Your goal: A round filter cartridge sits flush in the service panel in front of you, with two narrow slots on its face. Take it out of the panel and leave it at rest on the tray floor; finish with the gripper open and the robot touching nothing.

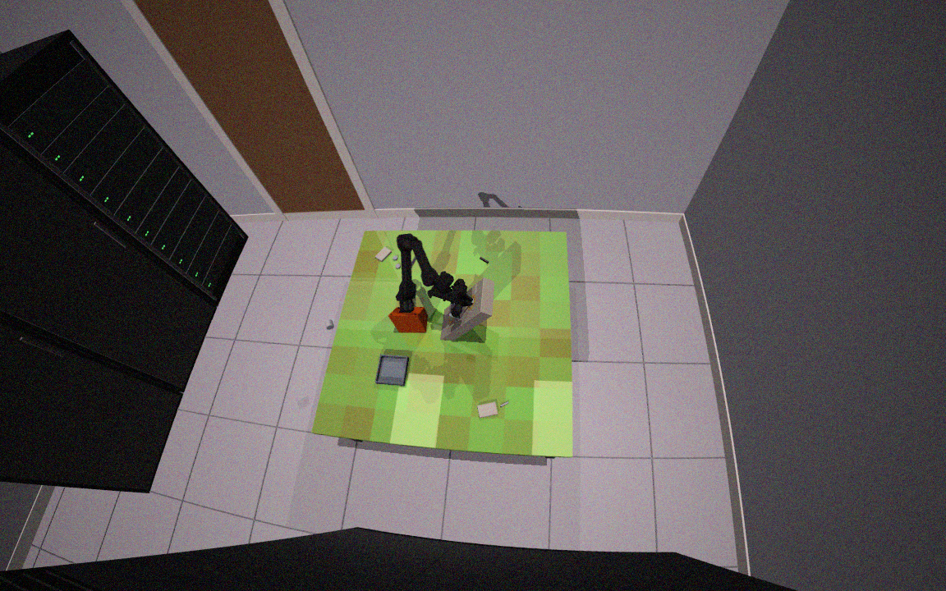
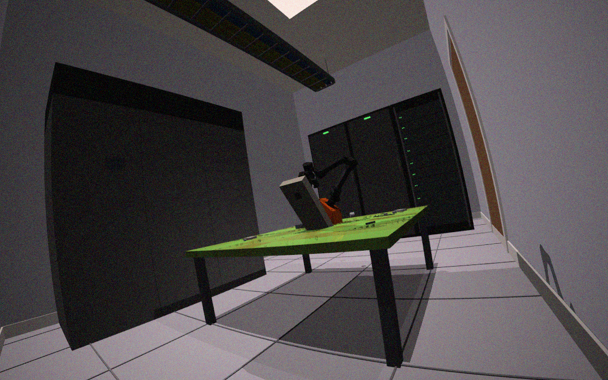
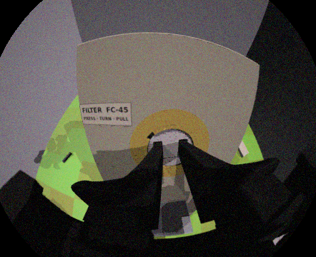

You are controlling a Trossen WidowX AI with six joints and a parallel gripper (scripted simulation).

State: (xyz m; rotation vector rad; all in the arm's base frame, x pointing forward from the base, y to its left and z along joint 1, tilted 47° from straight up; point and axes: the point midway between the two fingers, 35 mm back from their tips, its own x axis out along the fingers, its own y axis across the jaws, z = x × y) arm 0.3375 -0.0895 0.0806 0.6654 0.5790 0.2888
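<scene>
The beige service panel (image 1: 485,300) (image 2: 304,203) (image 3: 158,71) stands tilted on the table, with a yellow ring (image 3: 138,133) around its opening. The pale round filter cartridge (image 3: 170,135) shows inside the ring. My gripper (image 3: 169,143) is shut on the cartridge, with its two black fingertips at the cartridge's face. The fingers hide the slots and part of the lower face. A thin dark gap shows along the cartridge's upper right edge; I cannot tell how far it stands out of the panel. The grey tray (image 1: 392,369) lies apart, nearer the top camera, with nothing visible in it.
The orange arm base (image 1: 409,321) (image 2: 332,212) stands between the panel and the tray's side of the table. A pale block (image 1: 487,409) lies near the front edge, another pale block (image 1: 383,253) at the back left. A small black piece (image 1: 484,259) (image 3: 67,157) lies behind the panel.
</scene>
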